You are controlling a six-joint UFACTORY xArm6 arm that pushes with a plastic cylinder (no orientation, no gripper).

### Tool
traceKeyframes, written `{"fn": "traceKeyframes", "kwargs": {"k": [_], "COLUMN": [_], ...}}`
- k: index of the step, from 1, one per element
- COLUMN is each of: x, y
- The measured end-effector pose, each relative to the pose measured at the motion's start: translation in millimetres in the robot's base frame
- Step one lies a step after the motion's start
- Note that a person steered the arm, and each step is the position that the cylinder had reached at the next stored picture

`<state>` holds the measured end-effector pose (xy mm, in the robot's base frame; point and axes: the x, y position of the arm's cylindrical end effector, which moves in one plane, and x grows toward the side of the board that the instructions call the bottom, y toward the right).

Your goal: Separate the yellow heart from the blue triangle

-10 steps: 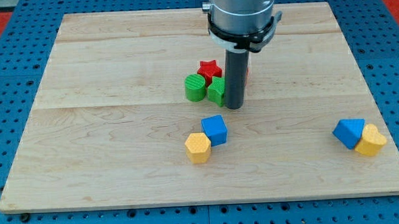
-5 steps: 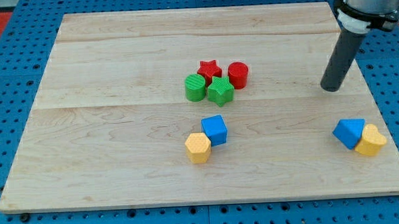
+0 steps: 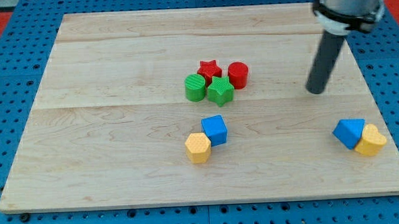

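Note:
The yellow heart (image 3: 372,140) lies near the board's right edge, low in the view. The blue triangle (image 3: 349,132) touches its left side. My tip (image 3: 315,91) is moving over the board above and to the left of the pair, well apart from both.
A red star (image 3: 210,69), a red cylinder (image 3: 238,75), a green cylinder (image 3: 195,87) and a green star (image 3: 220,91) cluster at mid-board. A blue cube (image 3: 214,130) touches a yellow hexagon (image 3: 198,147) below them. The board's right edge (image 3: 377,97) runs close to the heart.
My tip swept from beside the mid-board cluster far to the right, then came back slightly left. No block has moved.

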<state>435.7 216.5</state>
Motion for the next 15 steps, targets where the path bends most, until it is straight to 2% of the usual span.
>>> {"fn": "traceKeyframes", "kwargs": {"k": [1,2,4,5,8,10,13,15], "x": [30.4,75.8,129.5,136.5,134.9,129.3,96.4,86.9], "y": [53.7,84.0,96.5,82.8,33.7,35.8,44.8,27.2]}}
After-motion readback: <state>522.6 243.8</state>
